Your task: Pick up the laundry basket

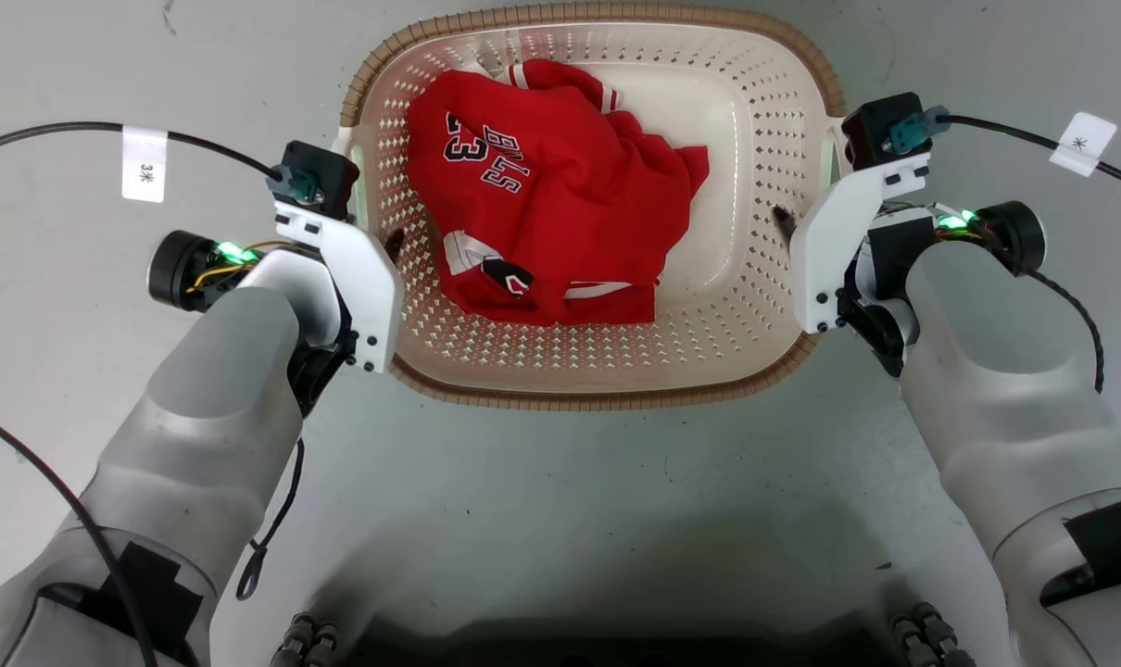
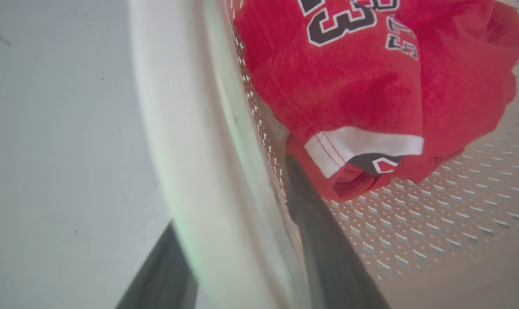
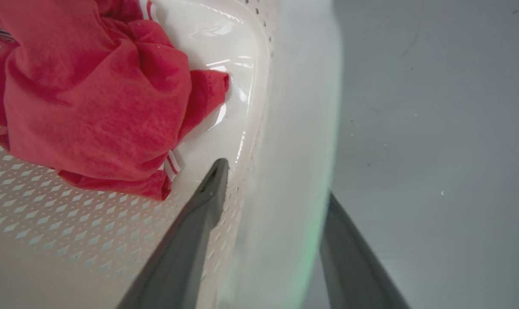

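Nearest the camera, the left forearm point(image 1: 218, 389) and the right forearm point(image 1: 996, 371) are reaching forward over the grey floor point(image 1: 560, 519); between them the laundry basket point(image 1: 579, 400) is sitting directly ahead, appearing to be resting on that floor. The left end effector point(image 1: 380, 243) is straddling the left side handle point(image 2: 186, 150), with one dark finger point(image 2: 324, 240) lying inside against the perforated wall and the other outside it; the right end effector point(image 1: 801, 222) is bracketing the right side handle point(image 3: 298, 150) in the same way, its inner finger point(image 3: 195, 231) running down beside the wall. Whether either pair of jaws is pressing on the plastic or only standing around it, the views are not settling.

Further in, a crumpled red jersey point(image 1: 542, 185) with white trim is lying loose in the basket, piled towards its left and far half; beyond it the brown woven-look rim point(image 1: 616, 14) is curving round the far end.

The step in hand looks to be securing a two-sided hold ahead of the lift. Doing it well is likely calling for both sets of fingers closing firmly on the handles at matching points, then both arms rising together at one rate; a lag on either side would be tilting the basket, sliding the jersey and risking a smooth handle slipping free.
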### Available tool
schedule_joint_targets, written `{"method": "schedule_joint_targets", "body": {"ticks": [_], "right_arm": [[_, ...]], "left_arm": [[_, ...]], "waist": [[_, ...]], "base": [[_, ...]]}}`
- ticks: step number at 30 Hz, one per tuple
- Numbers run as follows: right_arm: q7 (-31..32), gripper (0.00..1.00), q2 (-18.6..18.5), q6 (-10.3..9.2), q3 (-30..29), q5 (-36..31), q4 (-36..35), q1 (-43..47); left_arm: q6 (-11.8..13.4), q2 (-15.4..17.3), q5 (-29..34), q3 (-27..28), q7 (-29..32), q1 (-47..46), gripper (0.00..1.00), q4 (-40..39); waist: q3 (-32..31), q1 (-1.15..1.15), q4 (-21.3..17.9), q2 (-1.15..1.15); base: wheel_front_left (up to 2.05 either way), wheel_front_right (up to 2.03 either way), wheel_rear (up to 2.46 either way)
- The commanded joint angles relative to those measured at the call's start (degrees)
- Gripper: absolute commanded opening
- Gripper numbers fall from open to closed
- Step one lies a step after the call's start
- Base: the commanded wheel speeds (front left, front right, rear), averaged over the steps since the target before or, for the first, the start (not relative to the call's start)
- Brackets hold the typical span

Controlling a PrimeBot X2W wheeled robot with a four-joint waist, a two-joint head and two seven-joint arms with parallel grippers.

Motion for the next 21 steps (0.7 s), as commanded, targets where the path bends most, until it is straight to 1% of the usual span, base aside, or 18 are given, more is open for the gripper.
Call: {"method": "schedule_joint_targets", "body": {"ticks": [1,6,11,12,17,21], "right_arm": [[0.0,0.0,-0.01,-0.04,0.24,0.12,0.26,-1.05],[-0.69,0.0,-0.38,-0.04,1.09,-0.07,1.62,-1.33],[-0.62,0.0,-0.33,-0.04,1.44,-0.45,2.86,-0.66],[0.97,0.0,-0.33,-0.04,1.85,-0.32,3.82,0.31],[6.43,0.0,-0.39,-0.06,3.85,0.47,4.68,1.89],[12.43,0.0,-0.46,-0.07,5.8,1.68,5.29,3.64]], "left_arm": [[-0.02,0.2,-0.47,-0.51,-0.03,-0.47,0.0,-0.21],[0.05,1.18,-3.73,-3.45,-0.06,-0.33,0.0,-0.41],[0.04,1.72,-7.0,-6.57,0.82,0.58,0.0,-1.01],[0.04,2.25,-9.35,-8.68,1.65,1.62,0.0,-1.72],[0.04,3.71,-14.49,-12.57,5.81,3.58,0.0,-4.05],[0.03,5.69,-19.3,-15.67,10.17,5.51,0.0,-6.75]], "waist": [[-0.04,0.0,0.02,0.0],[-0.61,0.0,0.21,0.0],[-2.64,0.0,0.3,0.0],[-5.19,0.0,0.22,0.0],[-11.52,0.0,0.07,0.0],[-17.21,0.0,-0.14,0.0]], "base": [[0.0,0.0,0.0],[0.0,0.0,0.0],[0.0,0.0,0.0],[0.0,0.0,0.0],[0.0,0.0,0.0],[0.0,0.0,0.0]]}}
